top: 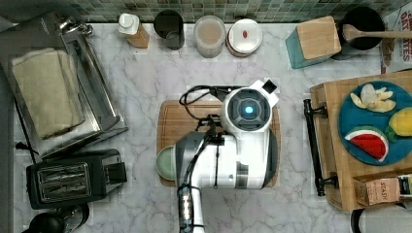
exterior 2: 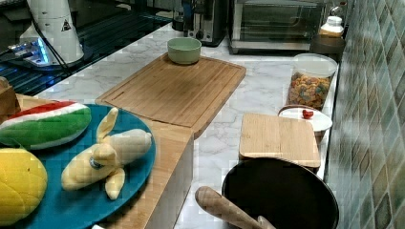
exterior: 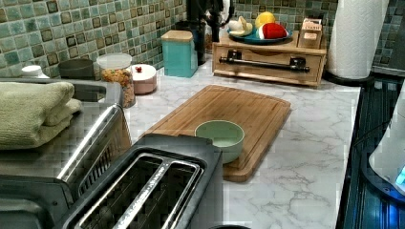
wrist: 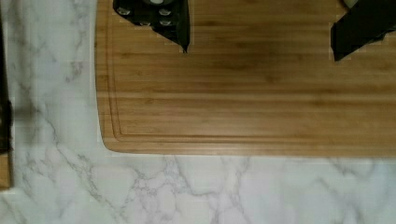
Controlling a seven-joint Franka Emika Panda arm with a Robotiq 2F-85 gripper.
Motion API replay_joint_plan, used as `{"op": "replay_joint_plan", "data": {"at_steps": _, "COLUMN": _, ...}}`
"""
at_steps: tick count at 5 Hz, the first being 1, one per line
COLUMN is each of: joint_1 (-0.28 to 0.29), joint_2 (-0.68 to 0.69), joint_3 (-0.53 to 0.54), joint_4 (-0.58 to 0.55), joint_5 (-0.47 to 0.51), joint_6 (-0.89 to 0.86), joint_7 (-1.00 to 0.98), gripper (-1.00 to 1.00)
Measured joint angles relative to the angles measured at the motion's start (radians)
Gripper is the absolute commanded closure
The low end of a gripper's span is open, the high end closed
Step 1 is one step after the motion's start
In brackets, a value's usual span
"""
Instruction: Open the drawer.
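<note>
The drawer sits shut in a light-wood box at the far end of the counter in the left view, its front flush with the box. Its long black bar handle runs across the front; in the top view the handle lies at the box's left side. My arm hangs over the bamboo cutting board, left of the handle with bare marble between them. In the wrist view my gripper is open, its two black fingers wide apart above the board, holding nothing.
A green bowl rests on the board's near corner in the left view. A blue plate of toy fruit and a small carton sit on the box. Jars, a teal block, toaster and toaster oven line the counter.
</note>
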Motion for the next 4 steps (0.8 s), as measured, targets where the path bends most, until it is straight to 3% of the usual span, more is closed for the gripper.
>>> {"op": "replay_joint_plan", "data": {"at_steps": 2, "joint_1": -0.012, "joint_2": 0.043, "joint_3": -0.128, "joint_4": -0.053, "joint_5": 0.001, "joint_6": 0.167, "joint_7": -0.278, "gripper": -1.00}}
{"op": "replay_joint_plan", "data": {"at_steps": 4, "joint_1": -0.057, "joint_2": 0.043, "joint_3": -0.210, "joint_4": -0.107, "joint_5": -0.036, "joint_6": 0.248, "joint_7": -0.311, "gripper": -1.00}}
